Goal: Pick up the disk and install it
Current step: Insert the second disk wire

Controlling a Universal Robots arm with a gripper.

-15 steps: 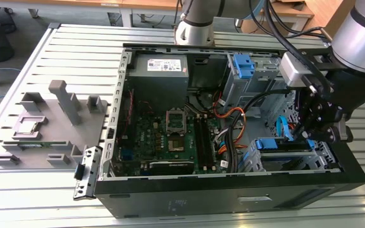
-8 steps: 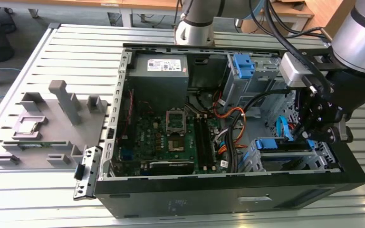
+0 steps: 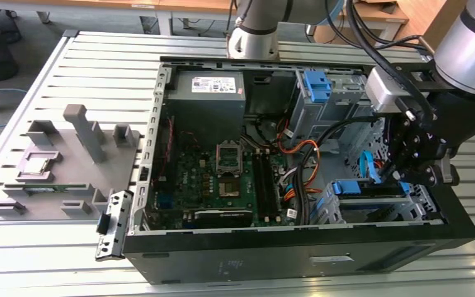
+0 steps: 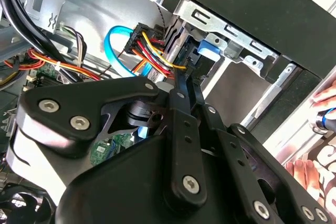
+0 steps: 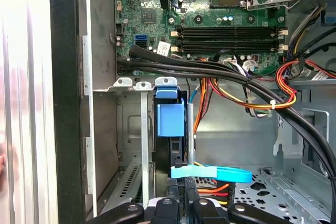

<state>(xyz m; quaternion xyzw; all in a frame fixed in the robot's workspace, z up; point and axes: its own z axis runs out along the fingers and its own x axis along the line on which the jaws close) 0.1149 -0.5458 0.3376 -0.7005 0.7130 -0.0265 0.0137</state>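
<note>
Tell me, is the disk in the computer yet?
Nearly. The disk, with its blue bracket, already sits in the metal drive cage inside the computer case. The gripper hovers right above it. Whether the disk is fully seated or plugged in cannot be told.

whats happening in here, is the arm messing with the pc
Yes. The robot arm's gripper is lowered inside the open computer case, over the drive cage at the exterior view's right. The disk, with its blue bracket, sits upright in that cage. The motherboard lies exposed beside it.
</note>
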